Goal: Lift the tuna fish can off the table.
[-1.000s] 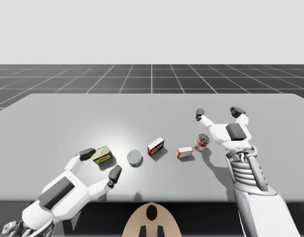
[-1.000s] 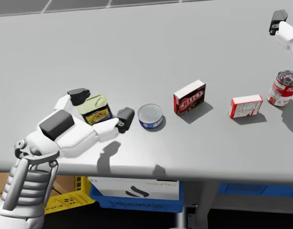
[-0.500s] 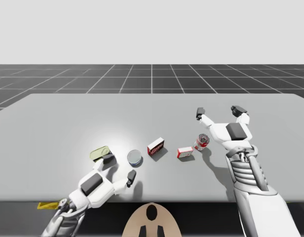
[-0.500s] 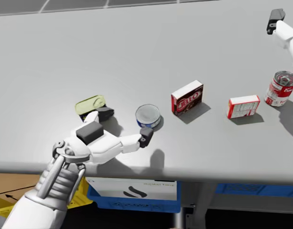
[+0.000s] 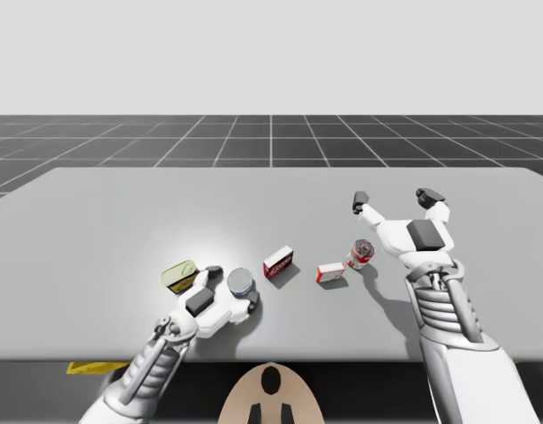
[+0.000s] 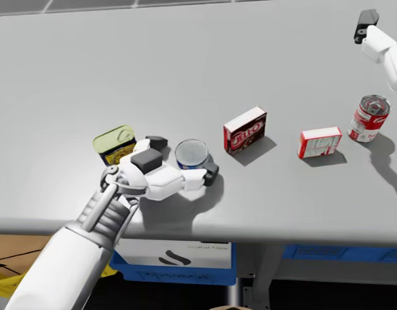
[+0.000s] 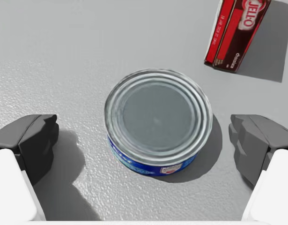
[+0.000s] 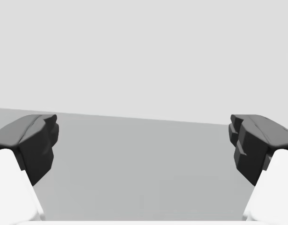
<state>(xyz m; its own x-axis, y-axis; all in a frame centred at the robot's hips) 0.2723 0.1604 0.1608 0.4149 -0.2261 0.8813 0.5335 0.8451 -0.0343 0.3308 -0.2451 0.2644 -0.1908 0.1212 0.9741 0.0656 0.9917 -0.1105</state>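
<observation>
The tuna fish can [image 7: 158, 119] is showing as a low, round tin with a ridged silver lid and a blue band around its side. It is standing upright, lid up, flat on the grey counter [image 7: 64, 47] toward its near edge. It is sitting between the spread fingers of my left hand [image 7: 144, 140], with bare counter showing on both sides, neither finger touching it.

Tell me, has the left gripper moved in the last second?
Yes: the left gripper went right, from the yellow rectangular tin to the tuna can, jaws open either side.
</observation>
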